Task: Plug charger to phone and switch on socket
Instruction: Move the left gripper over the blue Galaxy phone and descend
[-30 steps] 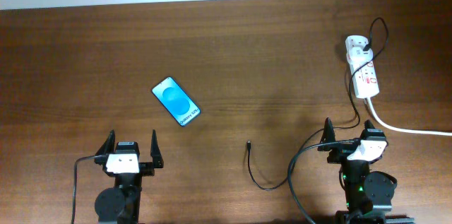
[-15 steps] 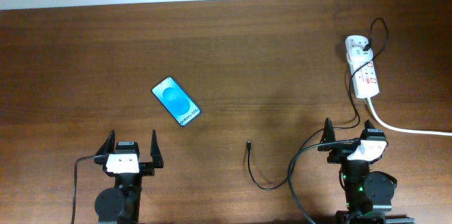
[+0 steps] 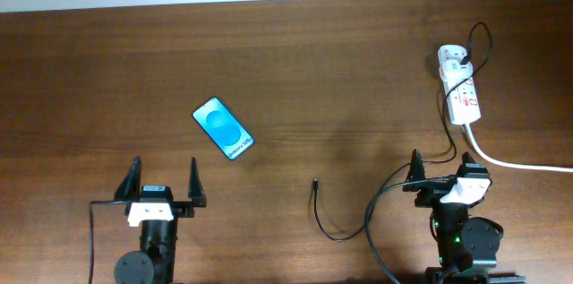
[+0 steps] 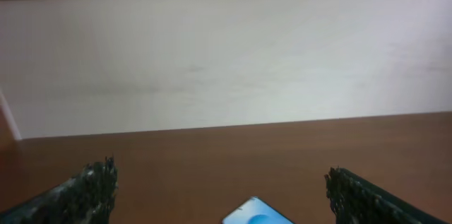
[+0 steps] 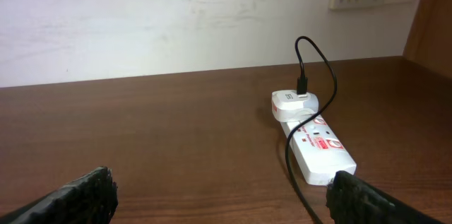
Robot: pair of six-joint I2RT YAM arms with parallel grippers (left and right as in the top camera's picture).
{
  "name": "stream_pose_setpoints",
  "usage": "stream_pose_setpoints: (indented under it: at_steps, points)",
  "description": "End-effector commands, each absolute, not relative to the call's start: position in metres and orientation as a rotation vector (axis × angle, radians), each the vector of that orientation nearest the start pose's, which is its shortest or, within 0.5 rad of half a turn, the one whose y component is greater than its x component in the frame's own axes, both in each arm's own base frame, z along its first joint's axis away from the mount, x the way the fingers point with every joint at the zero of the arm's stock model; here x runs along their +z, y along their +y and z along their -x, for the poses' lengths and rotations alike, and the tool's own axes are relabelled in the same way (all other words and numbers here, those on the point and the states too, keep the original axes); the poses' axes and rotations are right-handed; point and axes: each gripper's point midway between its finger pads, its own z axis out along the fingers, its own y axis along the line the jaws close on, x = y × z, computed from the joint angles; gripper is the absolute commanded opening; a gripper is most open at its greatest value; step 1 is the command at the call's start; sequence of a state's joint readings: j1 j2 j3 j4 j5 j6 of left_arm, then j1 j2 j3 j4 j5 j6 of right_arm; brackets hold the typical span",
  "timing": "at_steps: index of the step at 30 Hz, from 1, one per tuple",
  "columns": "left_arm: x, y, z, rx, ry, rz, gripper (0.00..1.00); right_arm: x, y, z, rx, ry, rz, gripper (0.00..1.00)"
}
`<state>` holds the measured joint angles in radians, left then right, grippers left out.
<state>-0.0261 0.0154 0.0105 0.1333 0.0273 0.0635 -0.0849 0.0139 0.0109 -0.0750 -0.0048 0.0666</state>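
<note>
The phone (image 3: pixel 223 128) lies flat at an angle on the left half of the wooden table, its blue screen up; its far corner shows in the left wrist view (image 4: pixel 258 212). My left gripper (image 3: pixel 164 179) stands open just in front of it, with nothing between its fingers (image 4: pixel 92 189). The charger cable runs from a white adapter in the socket (image 3: pixel 459 85) down past my right arm and curls to its free tip (image 3: pixel 315 183) on bare table. My right gripper (image 3: pixel 440 172) is open and empty, and the socket (image 5: pixel 318 139) lies ahead of its right finger (image 5: pixel 367 199).
A thick white cord (image 3: pixel 519 164) leaves the socket toward the right edge. The charger's black cable (image 5: pixel 304 61) loops above the adapter. A pale wall (image 4: pixel 226 61) stands behind the table's far edge.
My left arm has risen slightly, still open. The right arm, phone, charger and socket have not moved.
</note>
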Motion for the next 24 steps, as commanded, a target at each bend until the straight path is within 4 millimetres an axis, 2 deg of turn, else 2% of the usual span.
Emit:
stream_pose_setpoints:
  at_steps: [1,3,9,16,22,24]
  points:
    - [0.212,-0.026,-0.242,-0.086,1.464,-0.127,0.99,0.155,-0.017,-0.246,-0.003,1.647,-0.103,0.98]
    - [0.214,-0.026,-0.242,-0.095,1.497,-0.121,0.99,0.155,-0.017,-0.246,-0.003,1.647,-0.103,0.98]
    - [0.237,-0.026,-0.244,-0.099,1.583,-0.121,0.99,0.155,-0.017,-0.246,-0.003,1.647,-0.103,0.98]
    - [0.275,-0.028,-0.270,-0.112,1.706,-0.120,0.99,0.155,-0.017,-0.246,-0.003,1.647,-0.103,0.98]
    - [0.285,-0.030,-0.297,-0.129,1.906,-0.122,0.99,0.155,-0.017,-0.246,-0.003,1.648,-0.103,0.98]
    - [0.294,-0.034,-0.307,-0.153,1.996,-0.134,0.99,0.155,-0.017,-0.246,-0.003,1.648,-0.103,0.98]
